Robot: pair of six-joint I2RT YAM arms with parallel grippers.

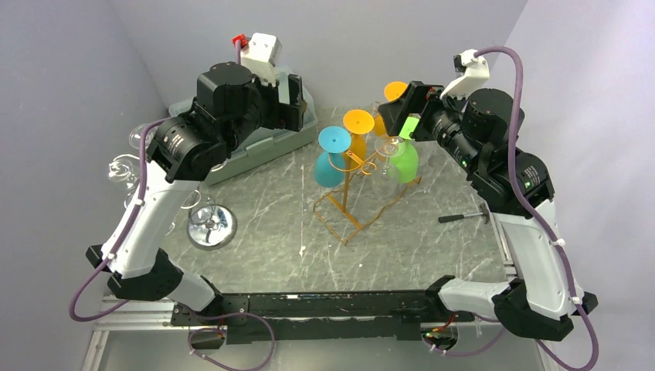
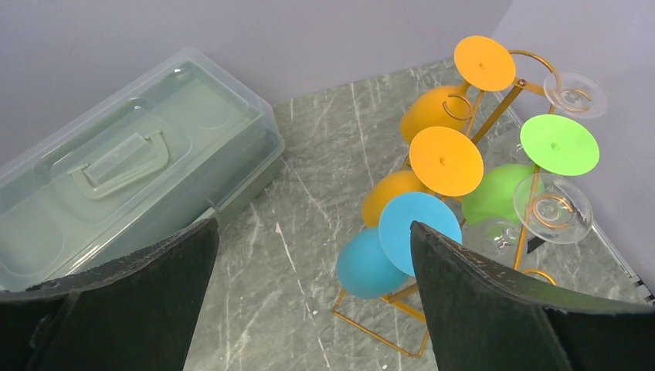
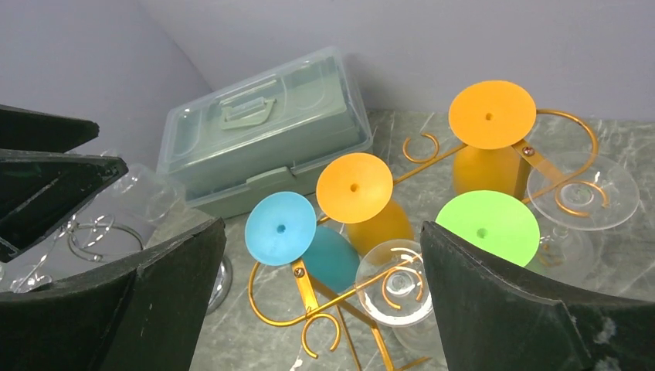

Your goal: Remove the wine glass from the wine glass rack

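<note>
Wine glass rack [image 1: 330, 222], of thin golden wire, set on the marbled table [image 1: 270, 232] just beyond its centre, toward the far edge; rectangular base flat on the surface, curled hooks along the top [image 2: 496, 112].

Hung from the hooks foot up and bowl down: blue wine glass [image 1: 330, 166] at the end nearest the left edge; two orange wine glasses [image 2: 444, 161] behind it toward the far edge; green wine glass [image 1: 404, 162] on the side facing the right edge; clear wine glasses [image 2: 552, 207] beside the green one. None lifted off.

Left gripper [image 2: 313, 232] raised above the far left corner, over the lidded grey-green container [image 1: 255, 147]; fingers [image 2: 154, 270] spread wide, pinching nothing, well apart from the rack.

Right gripper [image 3: 323, 228] raised toward the far right corner, looking down on the rack; fingers [image 3: 479, 286] likewise spread wide and empty, touching no glass.

Chrome round-based stand [image 1: 210, 226] with clear glasses at the left edge; small dark-handled tool [image 1: 463, 217] lying near the right edge.
</note>
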